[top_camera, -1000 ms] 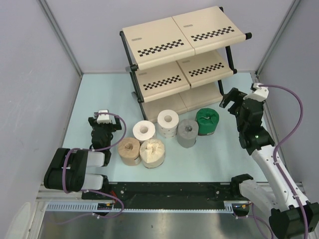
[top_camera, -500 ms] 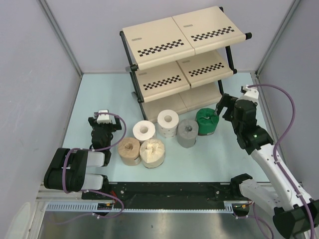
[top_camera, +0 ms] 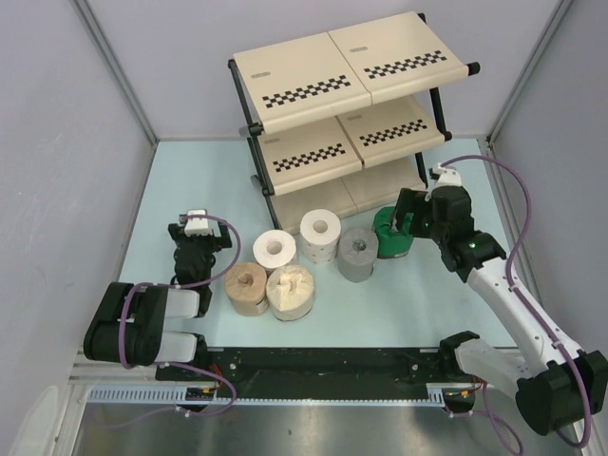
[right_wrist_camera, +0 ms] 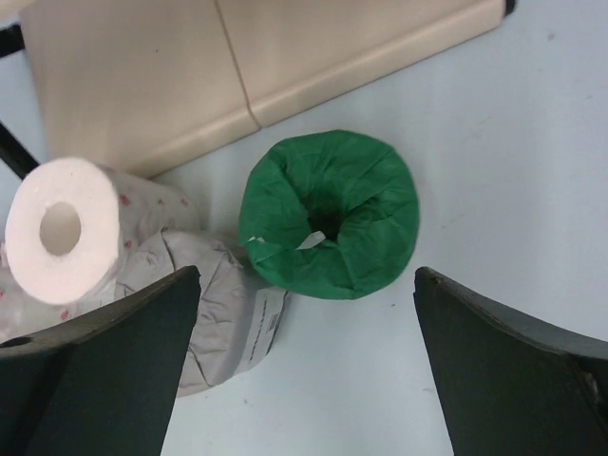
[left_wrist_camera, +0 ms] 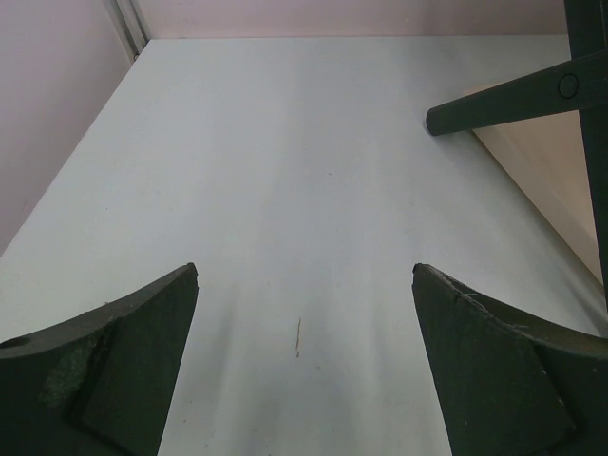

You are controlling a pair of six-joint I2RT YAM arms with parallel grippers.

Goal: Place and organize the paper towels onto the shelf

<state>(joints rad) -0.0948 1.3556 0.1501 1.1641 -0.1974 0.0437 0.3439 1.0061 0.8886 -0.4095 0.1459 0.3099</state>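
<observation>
Right end effector (right_wrist_camera: 304, 277) hovers wide open over the green roll (right_wrist_camera: 372, 220), gripping nothing.
All six paper towels stand on the table (top_camera: 190, 180) in front of the shelf (top_camera: 351, 66): green farthest right, the grey roll (top_camera: 358, 255) just beside it, the other four clustered leftward. The left end effector (left_wrist_camera: 304, 275) is wide open and empty, low over the table.
</observation>
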